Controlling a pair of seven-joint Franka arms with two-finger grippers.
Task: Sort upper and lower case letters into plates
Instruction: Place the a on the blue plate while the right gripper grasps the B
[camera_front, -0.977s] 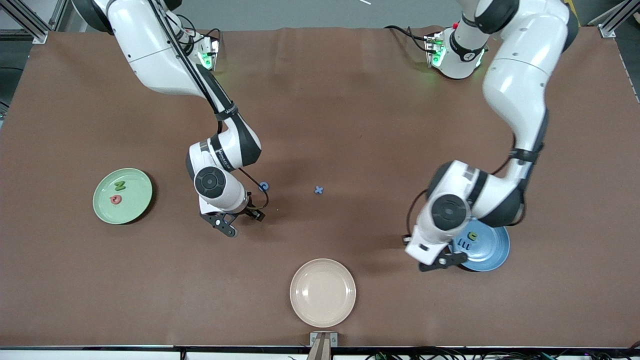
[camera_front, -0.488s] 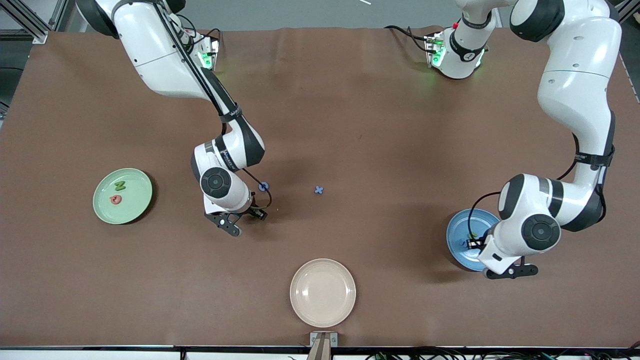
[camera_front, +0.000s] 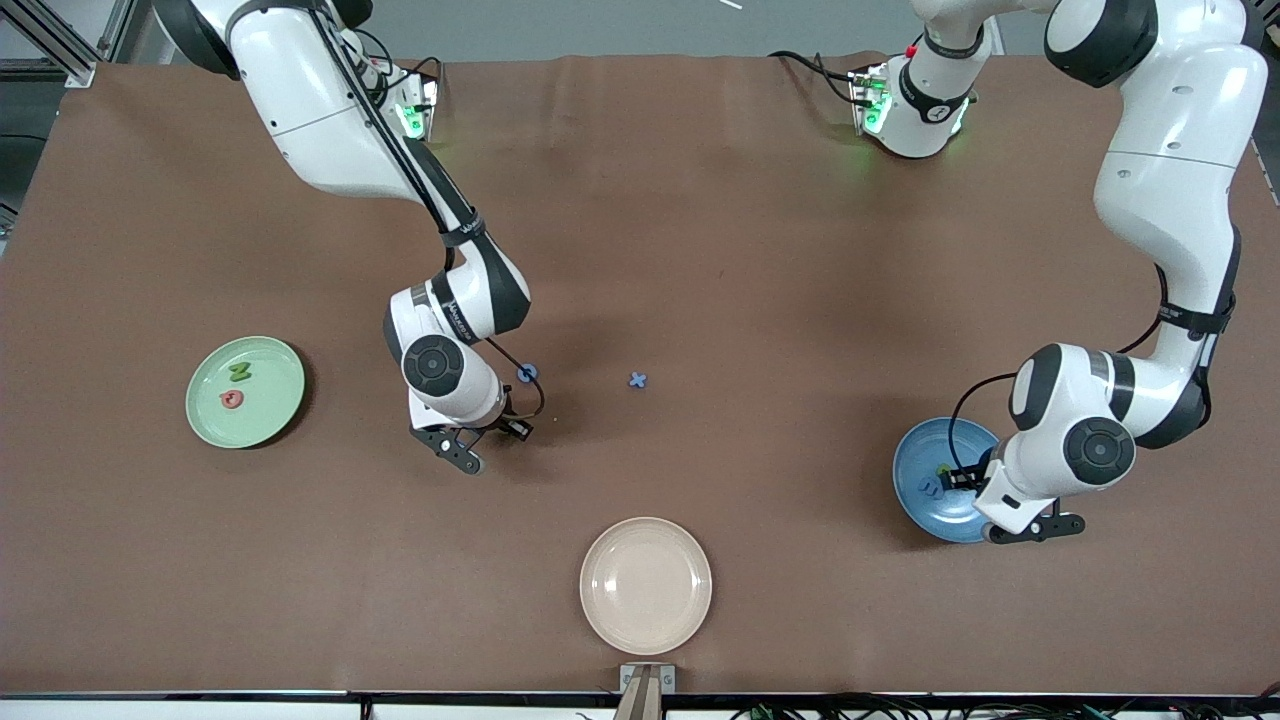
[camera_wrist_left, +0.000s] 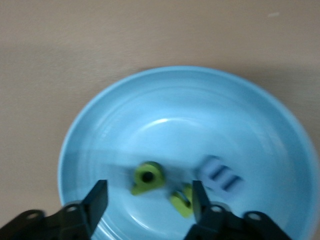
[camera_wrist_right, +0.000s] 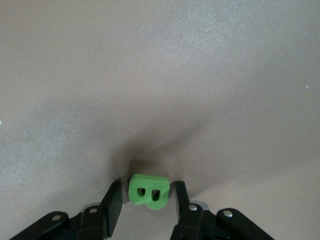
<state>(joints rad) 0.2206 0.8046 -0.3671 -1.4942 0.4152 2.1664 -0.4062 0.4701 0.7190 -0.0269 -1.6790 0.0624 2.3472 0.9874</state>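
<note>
I see a brown table with three plates resting on it. The mint green plate sits toward the right arm's end, about midway between the robots' edge and the front camera's edge. The blue plate lies toward the left arm's end, a little nearer the camera's edge. The cream-beige plate sits close to the middle of the camera's edge. Loose on the cloth near the table's centre I have a blue x and, toward the right arm's end from it, a blue round letter. A green B also lies flat on the bare surface.
</note>
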